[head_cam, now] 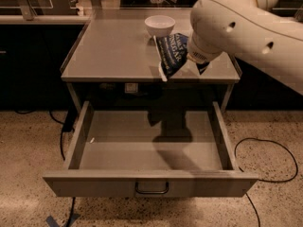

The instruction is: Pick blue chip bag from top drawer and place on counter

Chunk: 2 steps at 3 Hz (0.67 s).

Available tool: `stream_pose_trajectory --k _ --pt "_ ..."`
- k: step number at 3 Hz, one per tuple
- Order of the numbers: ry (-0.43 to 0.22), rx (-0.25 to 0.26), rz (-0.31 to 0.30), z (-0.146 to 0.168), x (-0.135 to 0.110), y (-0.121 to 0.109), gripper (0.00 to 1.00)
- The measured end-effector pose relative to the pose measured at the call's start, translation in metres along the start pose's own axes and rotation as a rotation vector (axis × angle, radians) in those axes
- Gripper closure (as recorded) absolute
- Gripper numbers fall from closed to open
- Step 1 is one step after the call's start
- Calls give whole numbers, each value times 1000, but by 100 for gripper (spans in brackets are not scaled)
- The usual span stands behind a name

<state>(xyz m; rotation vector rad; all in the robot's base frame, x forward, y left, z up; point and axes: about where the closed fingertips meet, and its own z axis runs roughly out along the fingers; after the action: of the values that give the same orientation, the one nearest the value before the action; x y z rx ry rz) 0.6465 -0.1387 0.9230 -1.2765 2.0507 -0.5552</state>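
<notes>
The blue chip bag, dark blue with white lettering and white edges, hangs over the front right part of the counter. My gripper holds it at its right side; the white arm hides the fingers. The bag's lower edge is close to the counter's front edge. The top drawer stands pulled open below, with its dark bar handle on the front panel and nothing showing inside.
A white round bowl stands at the back of the counter, just behind the bag. A long pale ledge over dark cabinets runs behind. Cables lie on the speckled floor right and left of the drawer.
</notes>
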Motion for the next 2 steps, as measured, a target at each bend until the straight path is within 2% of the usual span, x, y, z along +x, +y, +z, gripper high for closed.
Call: stream_pose_trajectory --k 1,2 --pt "0 -26 -30 19 -26 -7 100" --pt "-1 -49 -42 32 -40 -9 100"
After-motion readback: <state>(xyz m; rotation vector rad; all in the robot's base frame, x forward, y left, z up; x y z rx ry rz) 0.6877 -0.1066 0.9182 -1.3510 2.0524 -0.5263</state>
